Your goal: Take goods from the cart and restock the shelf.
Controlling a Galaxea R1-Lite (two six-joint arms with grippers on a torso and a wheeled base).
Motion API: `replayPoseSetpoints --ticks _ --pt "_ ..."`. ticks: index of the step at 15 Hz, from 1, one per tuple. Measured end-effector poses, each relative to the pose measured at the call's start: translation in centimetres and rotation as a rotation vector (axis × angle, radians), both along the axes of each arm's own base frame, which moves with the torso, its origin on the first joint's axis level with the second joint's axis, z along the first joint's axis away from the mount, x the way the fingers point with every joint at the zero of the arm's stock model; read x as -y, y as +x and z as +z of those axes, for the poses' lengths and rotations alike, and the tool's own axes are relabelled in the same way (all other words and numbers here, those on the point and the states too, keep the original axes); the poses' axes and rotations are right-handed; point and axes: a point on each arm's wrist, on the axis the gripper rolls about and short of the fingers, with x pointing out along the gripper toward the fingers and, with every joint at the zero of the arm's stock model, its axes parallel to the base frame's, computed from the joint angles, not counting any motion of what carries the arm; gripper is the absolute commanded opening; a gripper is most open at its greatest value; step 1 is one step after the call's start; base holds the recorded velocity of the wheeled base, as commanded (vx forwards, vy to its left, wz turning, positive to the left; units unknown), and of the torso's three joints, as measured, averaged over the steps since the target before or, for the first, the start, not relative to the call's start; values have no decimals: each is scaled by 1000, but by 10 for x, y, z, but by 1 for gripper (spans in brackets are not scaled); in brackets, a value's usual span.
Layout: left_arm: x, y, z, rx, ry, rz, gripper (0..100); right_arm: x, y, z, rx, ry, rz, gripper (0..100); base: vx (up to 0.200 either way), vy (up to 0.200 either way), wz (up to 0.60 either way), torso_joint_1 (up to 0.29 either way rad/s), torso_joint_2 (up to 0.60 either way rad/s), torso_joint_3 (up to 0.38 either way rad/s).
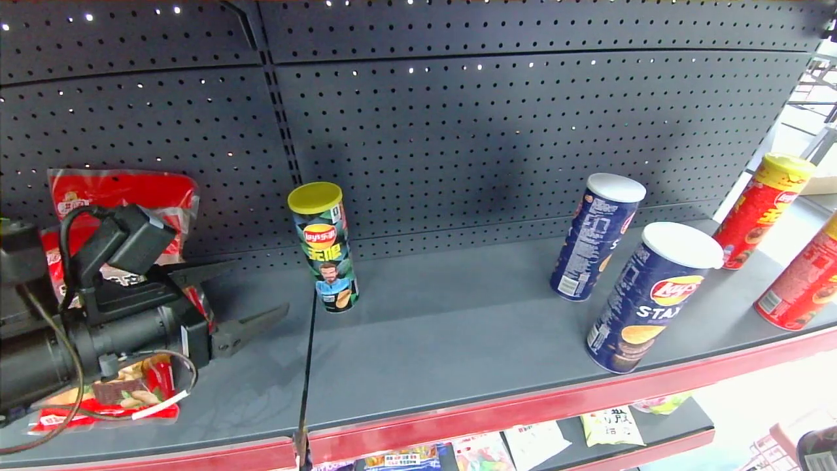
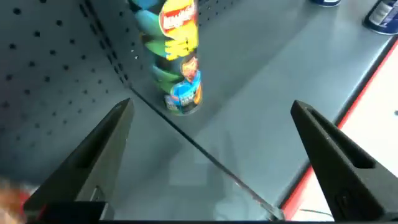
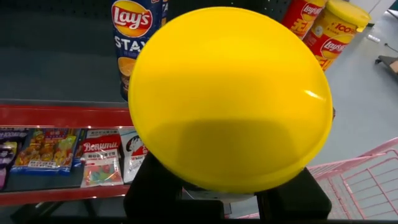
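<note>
Shelf (image 1: 458,340), dark grey deck with a red front lip and a pegboard back.

All the cans we see are lidded, so their contents are hidden.
- Green can (image 1: 325,247) (image 2: 177,59): yellow-green lid, dark label with green lettering and a small cartoon figure. It stands upright near the back panel, at about 10 o'clock from the deck's centre.
- Two blue cans, white lids, at 3 o'clock from the green can: rear blue can (image 1: 596,237) and front blue can (image 1: 650,297) near the lip. The front one's label shows a red-and-yellow logo and pictured crisps.
- Two red cans with yellow lids at the far 3 o'clock end: rear red can (image 1: 762,210) and front red can (image 1: 798,278).

Left gripper (image 1: 261,286) (image 2: 211,162) sits at 9 o'clock from the green can. Its pincer is spread wide and holds nothing. Red snack bags (image 1: 118,196) lie behind and under it.

Right gripper (image 3: 227,193) has its pincer clasped around a yellow-lidded can (image 3: 230,99). The can is held off the shelf in front of the lip, beside the pink cart (image 3: 360,180).

Packets (image 1: 543,441) lie on the lower shelf, their print too small for us to read.
</note>
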Motion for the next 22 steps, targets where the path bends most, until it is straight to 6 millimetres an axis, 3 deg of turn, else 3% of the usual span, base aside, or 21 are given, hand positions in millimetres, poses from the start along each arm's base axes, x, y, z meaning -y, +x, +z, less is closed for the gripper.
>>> replayPoseSetpoints --ticks 6,10,22 --pt "-24 37 -3 63 57 -61 100 0 2 2 -4 -1 -5 0 0 0 0 0 0 0" --pt "-23 52 2 81 8 -183 100 0 2 4 -5 -7 -13 0 0 0 0 0 0 0" --pt "-20 98 6 158 6 -230 100 0 5 12 -5 -12 -23 0 0 0 0 0 0 0"
